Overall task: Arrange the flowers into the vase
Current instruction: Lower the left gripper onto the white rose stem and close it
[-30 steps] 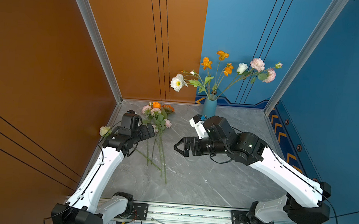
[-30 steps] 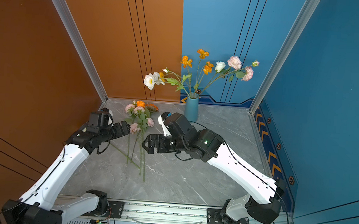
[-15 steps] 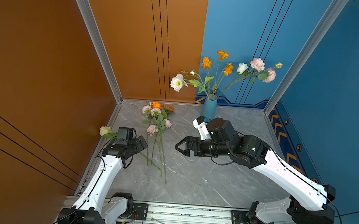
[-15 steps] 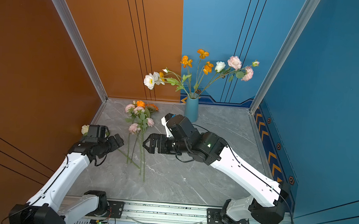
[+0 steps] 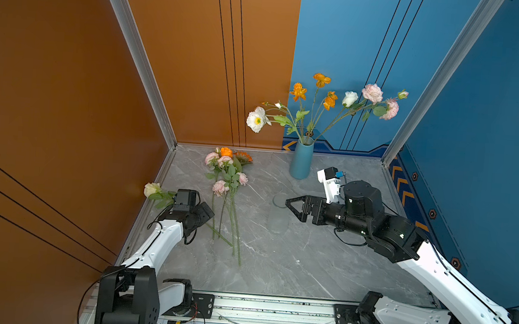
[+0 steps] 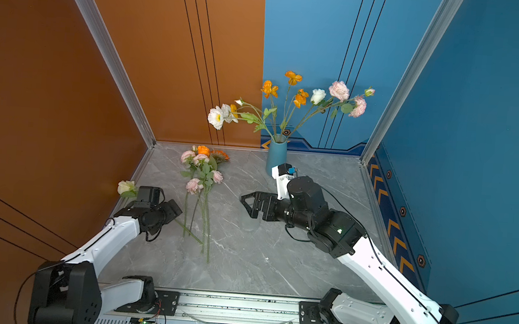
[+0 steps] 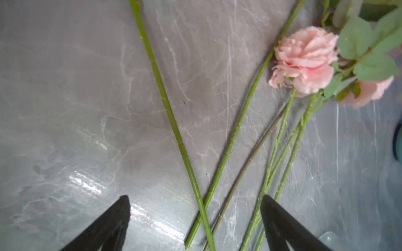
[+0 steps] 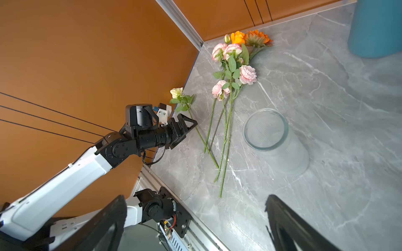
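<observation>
Since one second ago, the left gripper has dropped from beside the blooms toward the front edge and now sits low over the stems. The right gripper has shifted to the right at the same height.

- **Left gripper:** jaws wide, holding nothing. Several stems pass between its fingertips.
- **Right gripper:** jaws fully apart, empty, near the clear glass vase.
- **Loose flowers:** near the back-left corner of the tabletop, blooms toward the back edge, long axes running toward the front edge.
- **Cream flower:** at the left edge, its stem crossing the others diagonally.
- **Blue vase:** at the back edge, already filled.

The left arm is nearer. Closing here likely catches more than one stem.
</observation>
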### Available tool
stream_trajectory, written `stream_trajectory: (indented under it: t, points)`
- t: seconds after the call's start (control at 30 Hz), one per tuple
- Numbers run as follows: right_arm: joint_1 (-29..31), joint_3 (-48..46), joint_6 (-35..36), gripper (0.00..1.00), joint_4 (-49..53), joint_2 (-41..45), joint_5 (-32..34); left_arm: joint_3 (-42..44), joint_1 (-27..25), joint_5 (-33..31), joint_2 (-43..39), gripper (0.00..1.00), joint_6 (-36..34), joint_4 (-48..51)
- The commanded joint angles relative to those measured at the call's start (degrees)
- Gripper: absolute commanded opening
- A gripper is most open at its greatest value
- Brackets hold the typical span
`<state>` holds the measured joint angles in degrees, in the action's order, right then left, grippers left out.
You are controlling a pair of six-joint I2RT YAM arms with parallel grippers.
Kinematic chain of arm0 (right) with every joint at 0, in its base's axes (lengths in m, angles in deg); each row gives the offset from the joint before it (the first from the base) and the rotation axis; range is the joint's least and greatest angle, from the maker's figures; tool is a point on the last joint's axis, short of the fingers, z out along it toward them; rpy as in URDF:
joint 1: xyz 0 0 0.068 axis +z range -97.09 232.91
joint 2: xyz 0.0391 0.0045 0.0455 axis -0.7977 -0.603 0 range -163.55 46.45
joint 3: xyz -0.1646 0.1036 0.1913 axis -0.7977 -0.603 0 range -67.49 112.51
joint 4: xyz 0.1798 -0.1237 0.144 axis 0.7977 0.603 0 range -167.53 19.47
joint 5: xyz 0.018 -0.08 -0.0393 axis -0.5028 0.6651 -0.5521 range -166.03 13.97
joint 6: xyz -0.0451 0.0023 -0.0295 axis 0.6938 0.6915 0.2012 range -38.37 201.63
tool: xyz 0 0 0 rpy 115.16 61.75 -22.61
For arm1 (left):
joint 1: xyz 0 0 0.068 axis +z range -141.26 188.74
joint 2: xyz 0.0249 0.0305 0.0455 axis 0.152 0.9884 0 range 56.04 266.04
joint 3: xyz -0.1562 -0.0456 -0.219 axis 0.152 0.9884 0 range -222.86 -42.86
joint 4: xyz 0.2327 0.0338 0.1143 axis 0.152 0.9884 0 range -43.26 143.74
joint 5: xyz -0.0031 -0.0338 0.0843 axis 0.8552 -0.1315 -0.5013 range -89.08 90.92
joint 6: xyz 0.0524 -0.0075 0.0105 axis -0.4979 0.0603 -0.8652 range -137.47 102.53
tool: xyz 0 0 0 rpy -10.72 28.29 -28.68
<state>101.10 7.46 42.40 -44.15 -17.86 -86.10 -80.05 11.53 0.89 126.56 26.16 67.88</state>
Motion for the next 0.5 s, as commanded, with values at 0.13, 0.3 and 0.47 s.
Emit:
stream_trajectory:
  t: [0.13, 0.3, 0.47]
  points:
    - [5.3, 7.7, 12.0, 1.00, -0.9, -11.7, -0.2, -1.5, 1.1, -5.3, 9.2, 0.75, 4.4, -7.3]
    - [7.2, 8.5, 13.8, 1.00, -3.3, -15.9, -2.5, -3.6, 1.4, -7.1, 12.0, 0.63, 5.1, -9.1]
    - [7.0, 10.7, 15.3, 1.00, -4.1, -18.9, -3.5, -6.2, 1.9, -6.5, 15.5, 0.55, 4.9, -8.8]
